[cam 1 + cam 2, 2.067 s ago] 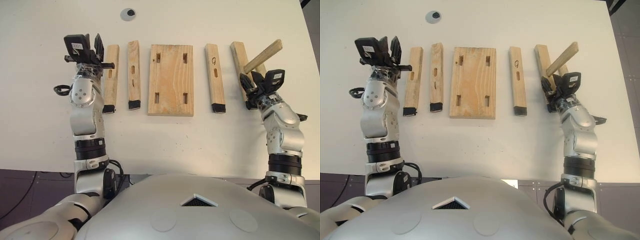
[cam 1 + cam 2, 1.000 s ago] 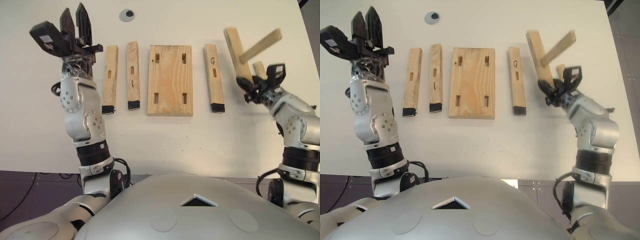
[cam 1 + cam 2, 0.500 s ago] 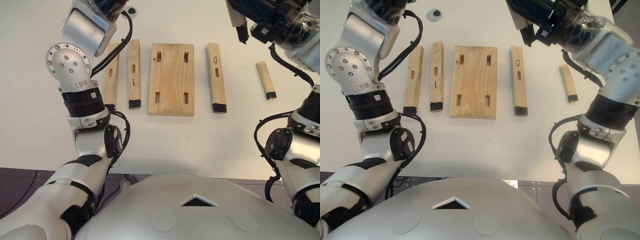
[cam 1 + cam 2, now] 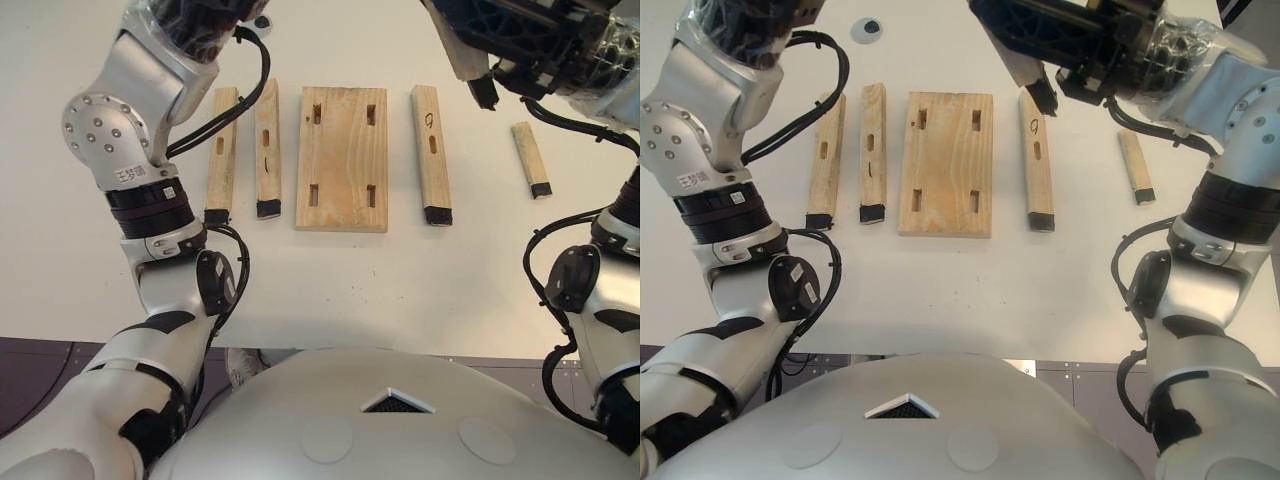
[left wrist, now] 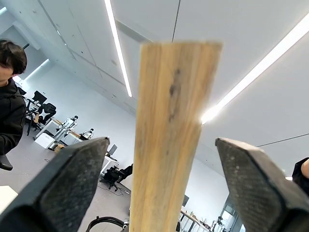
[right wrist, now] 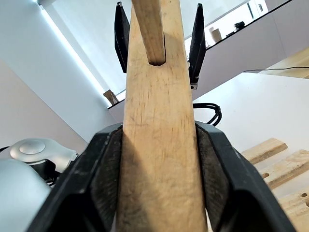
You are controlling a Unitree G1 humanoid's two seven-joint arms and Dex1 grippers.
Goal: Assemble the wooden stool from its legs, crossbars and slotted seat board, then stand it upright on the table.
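Pale slotted leg (image 6: 159, 159), crossbar (image 6: 148, 29) inserted

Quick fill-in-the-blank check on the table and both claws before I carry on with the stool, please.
The seat board shows ___ slots. On the table, ___ legs lie to the left of it. The right claw is shut on a leg with a ___ stuck in its slot. The left claw stands ___, touching no wood.
Missing words: four; two; crossbar; open.

Pale wood seat board (image 4: 341, 158), leg (image 4: 431, 150) — black-tipped
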